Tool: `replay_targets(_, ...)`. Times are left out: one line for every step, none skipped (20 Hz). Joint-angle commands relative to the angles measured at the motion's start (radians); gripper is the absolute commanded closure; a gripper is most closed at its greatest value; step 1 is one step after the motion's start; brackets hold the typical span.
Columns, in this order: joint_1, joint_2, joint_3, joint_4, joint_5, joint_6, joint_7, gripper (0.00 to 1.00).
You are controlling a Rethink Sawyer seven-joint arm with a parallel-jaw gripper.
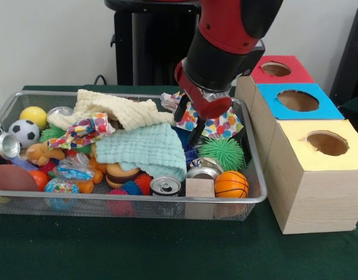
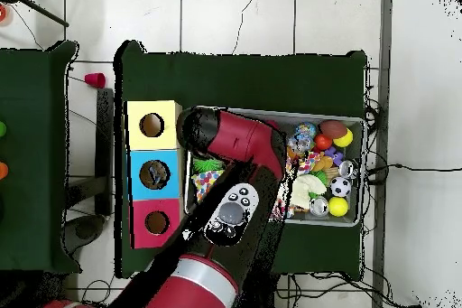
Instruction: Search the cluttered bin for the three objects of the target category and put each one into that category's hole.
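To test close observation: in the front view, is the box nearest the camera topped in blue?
No: the nearest box has a yellow top, and the blue-topped box stands behind it.

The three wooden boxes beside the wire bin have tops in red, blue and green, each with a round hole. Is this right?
Not quite. The nearest wooden box has a yellow top, not green; the front view shows it. The other tops are red and blue, each with a round hole, beside the wire mesh bin.
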Motion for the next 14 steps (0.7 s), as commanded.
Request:
replay_targets(-0.015, 0.082, 0.003, -0.124, -0.116, -0.082, 0.035, 0.0)
replay_targets(-0.019, 0.076, 0.002, -0.116, -0.132, -0.087, 0.017, 0.0)
replay_targets(-0.028, 0.076, -0.007, -0.123, -0.157, -0.09, -0.008, 0.0)
replay_targets(-0.037, 0.075, -0.016, -0.13, -0.182, -0.092, -0.032, 0.0)
replay_targets(-0.043, 0.077, -0.028, -0.135, -0.206, -0.091, -0.045, 0.0)
replay_targets(-0.065, 0.079, -0.021, -0.139, -0.222, -0.103, -0.067, 0.0)
replay_targets(-0.081, 0.081, -0.009, -0.133, -0.238, -0.124, -0.084, 0.0)
replay_targets(-0.101, 0.086, 0.0, -0.133, -0.25, -0.138, -0.091, 0.0)
replay_targets(-0.119, 0.086, 0.019, -0.121, -0.261, -0.155, -0.101, 0.0)
replay_targets(-0.139, 0.09, 0.036, -0.11, -0.268, -0.167, -0.102, 0.0)
replay_targets(-0.161, 0.091, 0.064, -0.091, -0.271, -0.192, -0.106, 0.0)
replay_targets(-0.182, 0.097, 0.087, -0.081, -0.279, -0.23, -0.109, 0.0)
replay_targets(-0.203, 0.104, 0.109, -0.071, -0.287, -0.268, -0.112, 0.0)
replay_targets(-0.219, 0.111, 0.123, -0.064, -0.293, -0.295, -0.111, 0.0)
